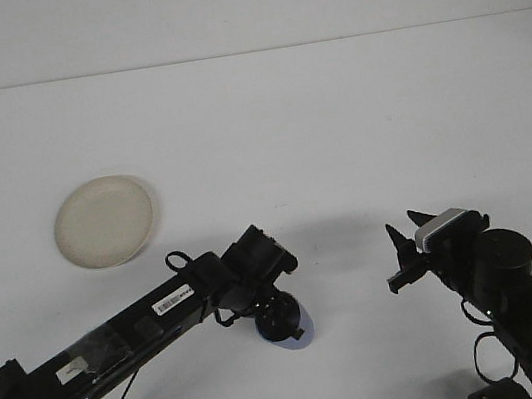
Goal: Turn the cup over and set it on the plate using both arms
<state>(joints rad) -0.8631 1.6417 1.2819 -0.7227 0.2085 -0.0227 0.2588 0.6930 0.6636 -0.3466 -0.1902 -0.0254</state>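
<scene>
Counts: I see one plate, one cup, two arms with one gripper each, all on one white table (336,128)
Plate: one cream round plate (105,222) lies flat at the left of the table, with nothing on it; it is well apart from the cup and from both grippers
Left arm: my left arm (115,335) reaches in from the lower left corner and slants up to the right, its white label strip facing the camera
Left gripper: the left gripper (277,321) points down at the end of that arm, right over the cup; its dark body covers most of the cup, and I cannot tell from here whether it is clenched on the cup or released
Cup: one blue cup (305,329) sits near the front edge of the table, just left of centre; only a sliver of blue shows at the lower right of the left gripper, so I cannot say which way up it stands, nor whether it rests on the table or is lifted
Right arm: my right arm (512,312) rises from the lower right corner
Right gripper: the right gripper (405,233) is released, its two dark fingers (391,236) spread apart and pointing up and to the left, holding nothing, well apart from the cup
</scene>
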